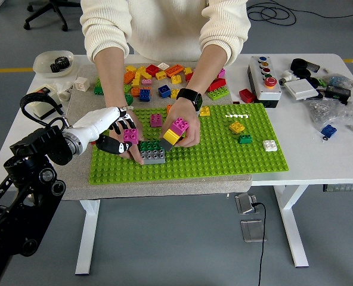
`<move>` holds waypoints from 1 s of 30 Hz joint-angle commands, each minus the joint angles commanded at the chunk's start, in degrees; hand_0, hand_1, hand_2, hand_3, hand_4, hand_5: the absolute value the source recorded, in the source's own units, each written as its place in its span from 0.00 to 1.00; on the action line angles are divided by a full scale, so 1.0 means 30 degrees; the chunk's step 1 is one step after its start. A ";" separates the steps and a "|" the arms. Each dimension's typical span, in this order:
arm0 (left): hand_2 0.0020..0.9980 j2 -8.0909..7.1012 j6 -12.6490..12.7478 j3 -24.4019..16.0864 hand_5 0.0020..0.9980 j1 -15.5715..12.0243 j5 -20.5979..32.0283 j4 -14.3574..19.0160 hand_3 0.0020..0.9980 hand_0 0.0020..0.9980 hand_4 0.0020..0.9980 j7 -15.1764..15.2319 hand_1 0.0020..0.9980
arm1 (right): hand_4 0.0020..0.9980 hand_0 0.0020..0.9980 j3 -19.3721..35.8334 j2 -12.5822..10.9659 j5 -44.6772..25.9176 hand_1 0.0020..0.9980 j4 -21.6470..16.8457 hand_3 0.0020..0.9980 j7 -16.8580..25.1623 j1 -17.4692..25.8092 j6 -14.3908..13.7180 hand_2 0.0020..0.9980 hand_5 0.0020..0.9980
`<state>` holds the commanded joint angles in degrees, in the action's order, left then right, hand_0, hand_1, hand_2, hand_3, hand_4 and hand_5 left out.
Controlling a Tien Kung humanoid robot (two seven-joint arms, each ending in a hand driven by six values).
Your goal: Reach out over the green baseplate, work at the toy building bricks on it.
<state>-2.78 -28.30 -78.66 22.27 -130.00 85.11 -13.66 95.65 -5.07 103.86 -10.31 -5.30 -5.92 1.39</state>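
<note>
Your green baseplate [224, 152] lies flat on the table [319, 158], studs up. Near its left edge your left hand [114, 134] rests, fingers curled beside a magenta brick [130, 135]. A person's hand [182, 128] lifts a magenta-and-yellow brick stack [175, 131]. The baseplate's right half is mostly bare.

Black jointed left arm [27, 173], looped black cable, white-shelled left hand [108, 132] — person in cream knit sweater [164, 24], black smartwatch [189, 99]

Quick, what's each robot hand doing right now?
Left hand: at the baseplate's left edge beside a pink brick; fingers visible over the person's hand.
Right hand: not in view.
</note>
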 joint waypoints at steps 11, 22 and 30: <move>0.53 0.0012 -0.0033 0.0007 0.07 0.0015 0.0000 -0.0018 0.54 0.60 0.62 0.0013 0.55 | 0.86 0.74 -0.0036 0.0002 -0.0057 0.65 0.0000 0.65 0.0001 -0.0004 0.0017 0.69 0.54; 0.53 0.0020 -0.0084 0.0033 0.08 -0.0039 0.0000 -0.0093 0.54 0.60 0.62 0.0045 0.55 | 0.86 0.74 -0.0126 0.0001 -0.0057 0.65 0.0000 0.65 0.0001 -0.0017 0.0032 0.69 0.54; 0.53 0.0000 -0.0080 0.0036 0.08 -0.0071 0.0000 -0.0081 0.54 0.60 0.62 0.0062 0.55 | 0.86 0.75 -0.0173 -0.0009 -0.0006 0.65 0.0000 0.64 -0.0010 0.0011 0.0062 0.69 0.54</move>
<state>-2.78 -28.54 -78.55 22.06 -130.00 84.87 -13.48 95.13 -5.10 103.84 -10.31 -5.33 -5.89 1.57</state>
